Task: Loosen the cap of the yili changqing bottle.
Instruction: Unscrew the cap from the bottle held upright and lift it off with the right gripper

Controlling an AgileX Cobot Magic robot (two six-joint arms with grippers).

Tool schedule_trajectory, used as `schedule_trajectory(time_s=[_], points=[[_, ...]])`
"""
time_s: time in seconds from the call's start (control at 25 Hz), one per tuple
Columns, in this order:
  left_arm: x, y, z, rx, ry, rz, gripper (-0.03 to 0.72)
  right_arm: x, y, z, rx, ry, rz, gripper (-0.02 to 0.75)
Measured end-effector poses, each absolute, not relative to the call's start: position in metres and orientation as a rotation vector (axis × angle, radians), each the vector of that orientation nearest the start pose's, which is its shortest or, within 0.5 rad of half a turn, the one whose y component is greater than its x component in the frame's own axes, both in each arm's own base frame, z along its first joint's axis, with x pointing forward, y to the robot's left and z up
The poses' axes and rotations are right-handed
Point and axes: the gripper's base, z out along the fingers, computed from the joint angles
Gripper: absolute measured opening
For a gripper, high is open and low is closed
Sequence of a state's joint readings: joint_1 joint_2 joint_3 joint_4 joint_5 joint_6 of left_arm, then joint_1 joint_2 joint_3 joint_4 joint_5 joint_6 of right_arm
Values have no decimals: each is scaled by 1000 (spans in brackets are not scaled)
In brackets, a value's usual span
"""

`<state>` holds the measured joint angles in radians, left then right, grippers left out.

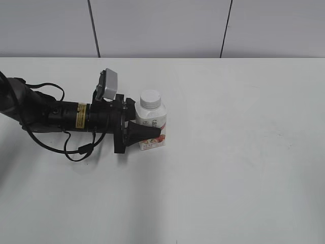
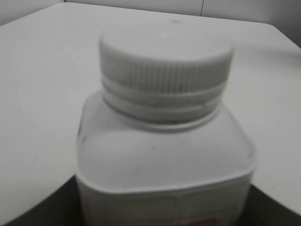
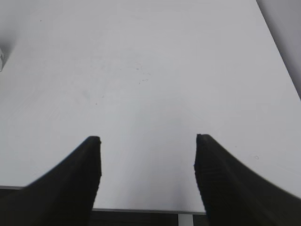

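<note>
mostly bare white table (image 1: 244,168), seemingly matte

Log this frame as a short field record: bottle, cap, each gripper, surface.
bottle: yili changqing bottle upright on the white table, left of centre in the exterior view
cap: white ribbed cap on the neck, seated; how tight cannot be told
left gripper: left gripper around the bottle's lower body, below the cap; not yet shut on it
right gripper: right gripper open, nothing between its fingers, over bare table; not seen in the exterior view
task state: cap untouched by either gripper
</note>
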<state>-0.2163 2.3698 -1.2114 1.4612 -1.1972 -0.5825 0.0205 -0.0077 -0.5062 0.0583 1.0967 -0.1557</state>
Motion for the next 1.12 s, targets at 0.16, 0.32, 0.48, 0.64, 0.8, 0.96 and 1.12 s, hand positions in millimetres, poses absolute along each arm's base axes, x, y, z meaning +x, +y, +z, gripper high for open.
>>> schedule_trajectory(time_s=[0.16, 0.32, 0.48, 0.64, 0.8, 0.96, 1.12], points=[[366, -167, 58, 1317, 1495, -1069, 412, -9, 5, 276, -180, 2057, -9, 498], [366, -167, 58, 1317, 1495, -1069, 412, -4, 6, 280, -129, 2084, 41, 498], [365, -167, 58, 1318, 1493, -1071, 412, 20, 11, 286, -121, 2226, 132, 498], [365, -167, 58, 1318, 1493, -1071, 410, 44, 16, 297, -109, 2327, 211, 498], [365, -167, 58, 1318, 1493, -1071, 407, 69, 20, 307, -96, 2413, 271, 498], [365, -167, 58, 1318, 1493, -1071, 407, 100, 23, 312, -80, 2512, 308, 498], [365, -167, 58, 1318, 1493, -1071, 407, 142, 25, 314, -66, 2623, 335, 498]])
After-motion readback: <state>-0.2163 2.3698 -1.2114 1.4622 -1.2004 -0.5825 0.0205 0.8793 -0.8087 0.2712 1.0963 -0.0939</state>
